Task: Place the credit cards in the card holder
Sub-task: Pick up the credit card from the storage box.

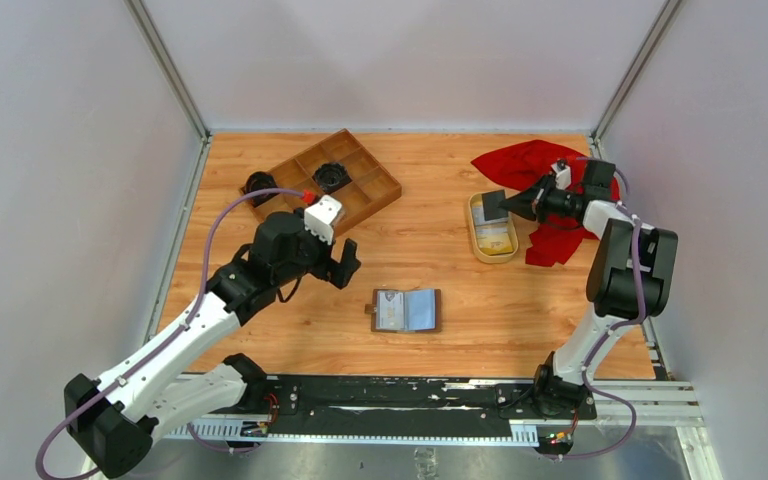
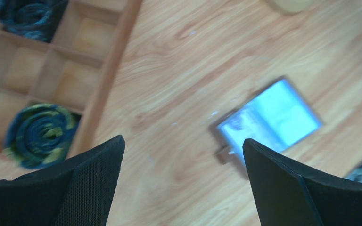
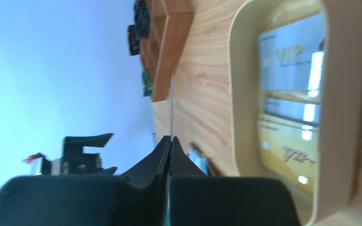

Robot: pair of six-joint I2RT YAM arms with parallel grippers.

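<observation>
The brown card holder lies open on the table's near middle, its shiny blue-grey pockets up; the left wrist view shows the card holder blurred. My left gripper hovers open to its left, and between the left gripper's fingers there is bare wood and the card holder's clasp. My right gripper is shut on a dark credit card above the yellow dish. In the right wrist view that card stands edge-on out of the right gripper. A silver card and a gold card lie in the dish.
A wooden compartment tray stands at the back left with two dark rolls in it. A red cloth lies at the back right, under the right arm. Grey walls close in three sides.
</observation>
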